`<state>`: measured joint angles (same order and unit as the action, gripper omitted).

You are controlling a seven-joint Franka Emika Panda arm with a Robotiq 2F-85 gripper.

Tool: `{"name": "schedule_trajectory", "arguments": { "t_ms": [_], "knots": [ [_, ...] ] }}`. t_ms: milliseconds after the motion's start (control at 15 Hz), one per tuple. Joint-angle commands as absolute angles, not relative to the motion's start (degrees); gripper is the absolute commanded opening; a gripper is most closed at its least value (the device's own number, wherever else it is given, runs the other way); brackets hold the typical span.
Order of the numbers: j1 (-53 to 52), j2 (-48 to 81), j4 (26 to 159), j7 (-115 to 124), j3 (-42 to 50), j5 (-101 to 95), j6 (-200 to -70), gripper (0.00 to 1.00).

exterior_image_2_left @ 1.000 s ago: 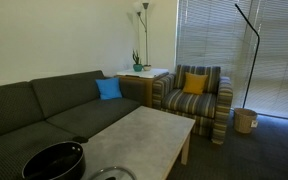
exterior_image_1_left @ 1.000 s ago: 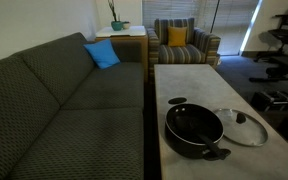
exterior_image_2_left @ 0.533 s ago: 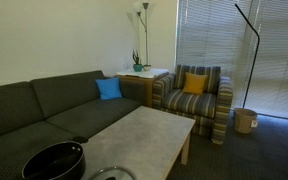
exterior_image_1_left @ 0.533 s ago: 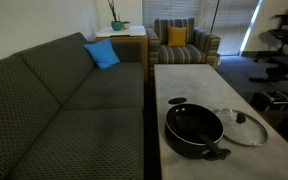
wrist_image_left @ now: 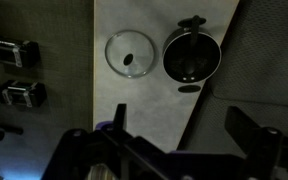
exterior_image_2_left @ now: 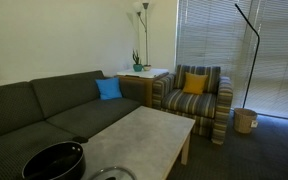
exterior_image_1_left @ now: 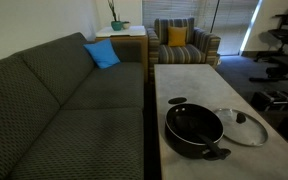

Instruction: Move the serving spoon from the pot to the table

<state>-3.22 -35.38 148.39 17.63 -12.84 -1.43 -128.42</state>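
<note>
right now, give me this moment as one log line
phase: pre-grasp | hand: open, high over table | pot: on table, lid beside it | serving spoon: in dark pot

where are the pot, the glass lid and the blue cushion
pot (exterior_image_1_left: 192, 148), in an exterior view, front wall
glass lid (exterior_image_1_left: 247, 131), in an exterior view, pane beside the knob
blue cushion (exterior_image_1_left: 102, 55), in an exterior view, its middle

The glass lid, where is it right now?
In an exterior view, the glass lid lies flat on the near end of the grey table, next to the black pot, on the side away from the sofa.
</note>
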Motion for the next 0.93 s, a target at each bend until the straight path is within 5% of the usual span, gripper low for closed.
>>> {"name": "schedule_trajectory", "arguments": {
  "t_ms": [0,467,867],
  "knots": [
    [-2.05,-22.73,141.75,9.79,-7.5,-1.69,-136.9,1.0],
    [-7.87,-1.0,126.53,-11.5,-1.53,15.63,-134.93,1.0],
    [-6.94,-0.7,127.25,-9.37,-2.93,14.12,-136.86,1.0]
  ]
}}
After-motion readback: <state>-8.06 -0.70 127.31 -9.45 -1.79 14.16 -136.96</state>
